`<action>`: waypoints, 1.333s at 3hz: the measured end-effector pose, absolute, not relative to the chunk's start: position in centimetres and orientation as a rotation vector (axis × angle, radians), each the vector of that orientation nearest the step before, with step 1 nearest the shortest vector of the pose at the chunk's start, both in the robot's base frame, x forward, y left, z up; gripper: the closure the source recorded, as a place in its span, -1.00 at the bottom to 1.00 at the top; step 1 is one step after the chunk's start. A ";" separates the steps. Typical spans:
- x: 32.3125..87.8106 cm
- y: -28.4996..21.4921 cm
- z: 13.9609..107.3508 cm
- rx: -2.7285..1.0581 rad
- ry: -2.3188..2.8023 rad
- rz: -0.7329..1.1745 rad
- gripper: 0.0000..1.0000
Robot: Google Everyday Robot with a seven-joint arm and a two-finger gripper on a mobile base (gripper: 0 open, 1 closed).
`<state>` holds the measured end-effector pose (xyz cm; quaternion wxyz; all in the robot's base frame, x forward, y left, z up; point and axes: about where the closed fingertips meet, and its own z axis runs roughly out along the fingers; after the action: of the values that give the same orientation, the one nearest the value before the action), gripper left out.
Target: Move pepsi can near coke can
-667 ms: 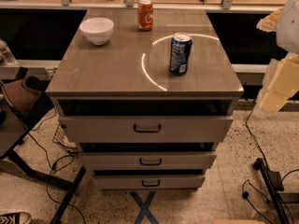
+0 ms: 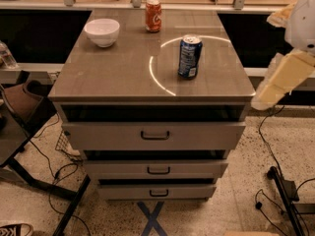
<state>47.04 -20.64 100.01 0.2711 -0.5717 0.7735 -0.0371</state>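
The dark blue pepsi can (image 2: 190, 56) stands upright on the grey cabinet top (image 2: 113, 73), right of centre, inside a bright ring of light. The red-orange coke can (image 2: 153, 14) stands upright near the back edge, apart from the pepsi can and to its far left. Cream and white parts of my arm (image 2: 288, 73) show at the right edge, beside and off the cabinet. My gripper is in view, open.
A white bowl (image 2: 102, 31) sits at the back left of the cabinet top. Below are three drawers, the top drawer (image 2: 155, 134) pulled slightly out. A dark table and chair (image 2: 19, 107) stand at the left, and cables and a stand (image 2: 283, 191) lie on the floor at right.
The arm parts at the right edge have shifted slightly. Both cans and the bowl stand where they were.
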 end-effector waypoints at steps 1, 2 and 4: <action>50.6 -20.6 100.1 -1.348 2.005 -0.017 -1.00; 54.5 -20.9 98.8 -1.172 1.900 0.104 -1.00; 63.3 -19.8 101.1 -0.912 1.569 0.174 -1.00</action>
<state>63.28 -19.76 101.10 0.6127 -0.3954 0.6801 0.0756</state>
